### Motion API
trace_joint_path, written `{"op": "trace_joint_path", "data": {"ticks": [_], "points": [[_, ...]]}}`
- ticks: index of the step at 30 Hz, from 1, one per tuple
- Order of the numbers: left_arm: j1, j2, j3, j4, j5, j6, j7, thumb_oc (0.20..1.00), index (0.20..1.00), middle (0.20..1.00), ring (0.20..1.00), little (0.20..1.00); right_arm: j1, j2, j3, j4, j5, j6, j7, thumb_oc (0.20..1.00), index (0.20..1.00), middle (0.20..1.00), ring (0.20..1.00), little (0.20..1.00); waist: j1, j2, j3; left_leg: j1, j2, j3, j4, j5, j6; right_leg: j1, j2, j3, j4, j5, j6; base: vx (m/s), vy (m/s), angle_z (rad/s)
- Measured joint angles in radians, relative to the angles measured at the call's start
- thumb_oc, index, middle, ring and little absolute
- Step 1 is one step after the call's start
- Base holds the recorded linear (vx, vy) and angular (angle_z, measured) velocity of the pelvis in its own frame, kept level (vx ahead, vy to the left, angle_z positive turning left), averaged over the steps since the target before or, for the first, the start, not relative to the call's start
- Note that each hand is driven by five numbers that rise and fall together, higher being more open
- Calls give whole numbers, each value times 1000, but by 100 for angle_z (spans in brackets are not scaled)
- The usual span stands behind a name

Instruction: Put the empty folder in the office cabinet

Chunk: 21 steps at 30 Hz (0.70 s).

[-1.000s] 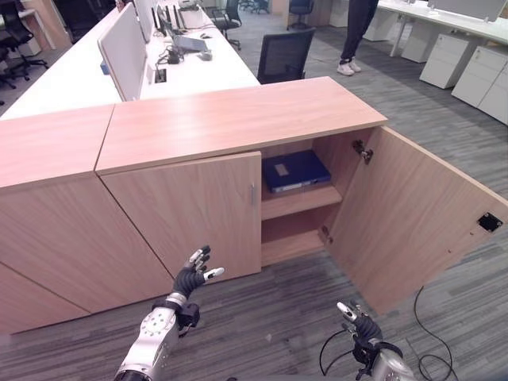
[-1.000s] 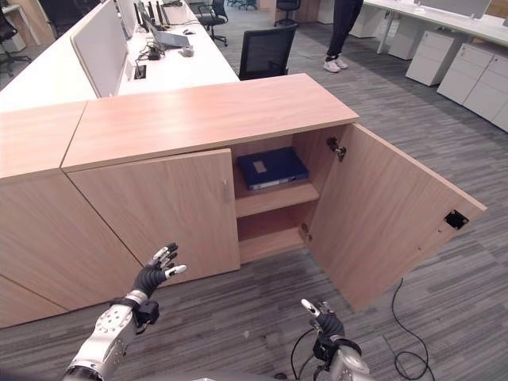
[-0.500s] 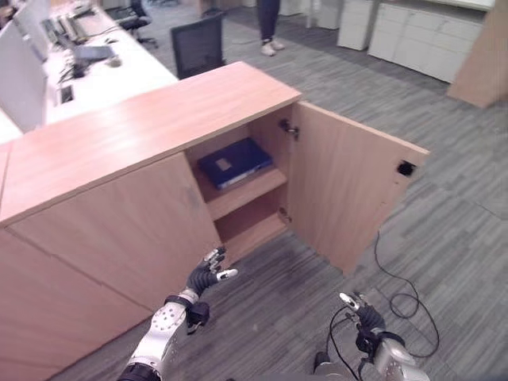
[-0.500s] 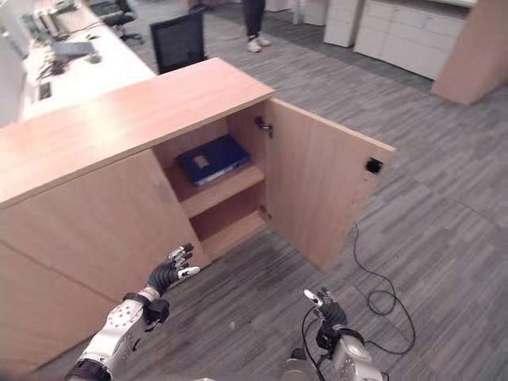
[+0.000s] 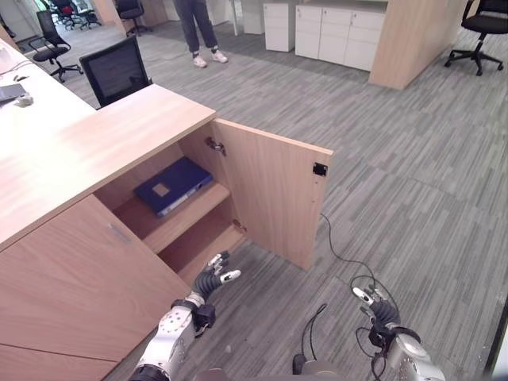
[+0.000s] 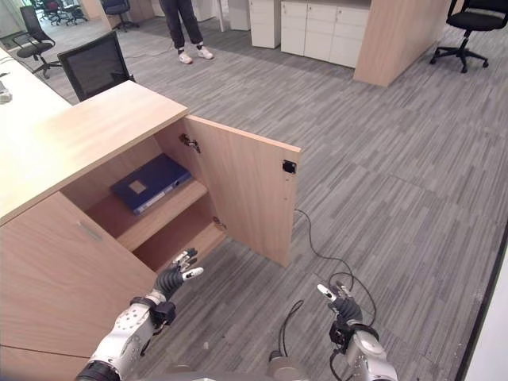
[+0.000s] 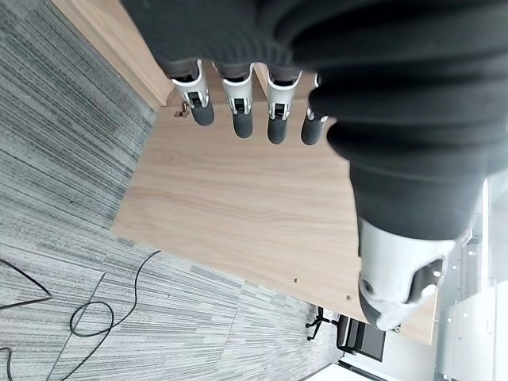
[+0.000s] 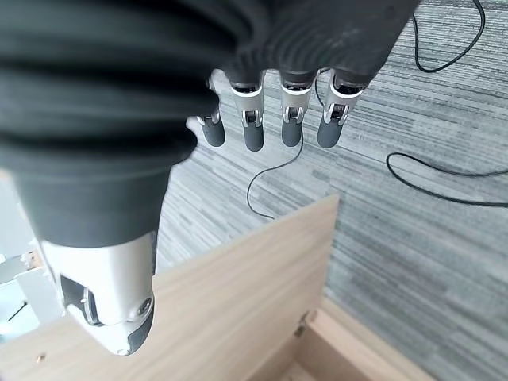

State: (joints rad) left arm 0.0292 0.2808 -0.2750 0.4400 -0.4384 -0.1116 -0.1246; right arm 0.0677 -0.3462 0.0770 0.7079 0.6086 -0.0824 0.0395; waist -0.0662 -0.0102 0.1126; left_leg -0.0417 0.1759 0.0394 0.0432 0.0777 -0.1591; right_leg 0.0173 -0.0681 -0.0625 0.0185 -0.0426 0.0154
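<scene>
- The blue folder (image 5: 173,186) is lying flat on the upper shelf (image 5: 178,220) inside the office cabinet (image 5: 95,151), toward ten o'clock in the eye views, with a pale label facing up; neither hand is touching it.
- The cabinet door (image 5: 274,198) is standing wide open, swung out toward the carpeted floor (image 5: 413,159), with its free edge pointing to about three o'clock from the shelf.
- The left hand (image 5: 211,276) is hovering low in front of the open compartment, at about six o'clock from the folder, its fingers (image 7: 241,103) extended and relaxed and gripping nothing; its wrist view is looking onto the inner face of the door.
- The right hand (image 6: 343,305) is hanging over the carpet at about five o'clock, well apart from the cabinet, with fingers (image 8: 252,123) straight and empty.
- Judging from this, the folder is already sitting in place, and what seems left is closing the door.
- Risk: with the door open this far, the left hand would be reaching across its swing; a push near the hinge (image 5: 213,145) could barely move it, or the door could swing onto the fingers.
- A person (image 5: 194,28) is standing at about twelve o'clock behind a dark office chair (image 5: 117,71), well apart from the work.
</scene>
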Motion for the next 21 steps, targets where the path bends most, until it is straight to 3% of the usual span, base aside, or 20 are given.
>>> {"op": "trace_joint_path", "data": {"ticks": [1, 2, 5, 7, 8, 9, 10, 12, 14, 16, 17, 21], "points": [[-21, 0, -7, 18, -1, 0, 3, 1000, 1000, 1000, 1000, 1000, -3, 0, -5, 4, 0, -1, -8, 1000, 1000, 1000, 1000, 1000, 15, 15, 9, -38, 4, -22, -89, 5, -6, 46, 22, 1, -59, 18, -20, 231, 99, -29], [-26, -1, -11, 28, -1, 0, 6, 1000, 1000, 1000, 1000, 1000, -6, 1, -2, 11, 0, -1, -12, 1000, 1000, 1000, 1000, 1000, 22, 19, 7, -37, 3, -20, -126, 19, -14, 59, 33, 4, -87, 27, -19, 245, 121, -24], [-20, 3, -9, 30, -9, 0, 8, 1000, 1000, 1000, 1000, 1000, -21, 3, 2, 11, 0, -4, -13, 1000, 1000, 1000, 1000, 1000, 31, 44, -2, -37, -7, -13, -104, 38, -6, 100, 51, 15, -113, 27, -22, 222, 213, -45], [-20, -2, -9, 26, -9, -2, 4, 1000, 1000, 1000, 1000, 1000, -7, -8, -4, 10, 0, -4, -19, 1000, 1000, 1000, 1000, 1000, 7, 88, -30, 23, -32, -5, -143, 68, 33, 131, 48, 20, -106, 8, 2, 199, 279, -20], [-28, 6, -7, 29, -9, 0, 4, 1000, 1000, 1000, 1000, 1000, -7, 5, -6, 13, -1, -2, -22, 1000, 1000, 1000, 1000, 1000, 3, 81, -34, 33, -60, 1, -143, 65, 67, 141, 20, 23, -106, 1, 9, 104, 204, -5], [-26, 13, -2, 17, -9, 0, 6, 1000, 1000, 1000, 1000, 1000, -4, 11, 3, 5, -1, -2, -19, 1000, 1000, 1000, 1000, 1000, 4, 66, -34, 30, -78, 8, -143, 69, 79, 133, 1, 22, -99, 3, 15, 91, 188, -7], [-32, 40, 1, -9, -8, -1, 3, 1000, 1000, 1000, 1000, 1000, -11, 33, 6, -1, -2, -3, -18, 1000, 1000, 1000, 1000, 1000, 16, 38, -25, 31, -117, 19, -134, 45, 109, 107, -39, 22, -52, -23, 40, 79, 188, 0], [-44, 53, 2, -10, -8, -1, 3, 1000, 1000, 1000, 1000, 1000, -12, 56, 5, -1, -2, -2, -17, 1000, 1000, 1000, 1000, 1000, 19, 18, -28, 31, -152, 14, -134, 37, 125, 85, -78, 24, 7, -44, 79, 39, 183, 15], [-47, 64, 1, -10, -8, -1, 4, 1000, 1000, 1000, 1000, 1000, -25, 71, 4, 1, -3, -2, -17, 1000, 1000, 1000, 1000, 1000, 26, 18, -18, 53, -168, 17, -133, 23, 147, 27, -99, 29, 165, -74, 120, 22, 182, 2], [-44, 93, 3, -9, -7, -1, 5, 1000, 1000, 1000, 1000, 1000, -61, 84, 4, 2, -4, -3, -17, 1000, 1000, 1000, 1000, 1000, 34, 29, 4, 85, -176, 33, -133, -3, 184, -103, -125, 10, 438, -86, 166, 87, 126, -22], [-41, 94, 6, -8, -7, 0, 6, 1000, 1000, 1000, 1000, 1000, -64, 90, 4, 2, -5, -2, -17, 1000, 1000, 1000, 1000, 1000, 41, 26, 7, 96, -183, 39, -134, -8, 190, -127, -145, -10, 487, -104, 188, 102, 48, -8], [-23, 96, 15, -9, -7, 0, 5, 1000, 1000, 1000, 1000, 1000, -58, 93, 5, 1, -11, -2, -15, 1000, 1000, 1000, 1000, 1000, 50, 16, 9, 114, -198, 21, -134, -30, 192, -140, -153, -41, 344, -105, 192, 157, 19, 10]]}}
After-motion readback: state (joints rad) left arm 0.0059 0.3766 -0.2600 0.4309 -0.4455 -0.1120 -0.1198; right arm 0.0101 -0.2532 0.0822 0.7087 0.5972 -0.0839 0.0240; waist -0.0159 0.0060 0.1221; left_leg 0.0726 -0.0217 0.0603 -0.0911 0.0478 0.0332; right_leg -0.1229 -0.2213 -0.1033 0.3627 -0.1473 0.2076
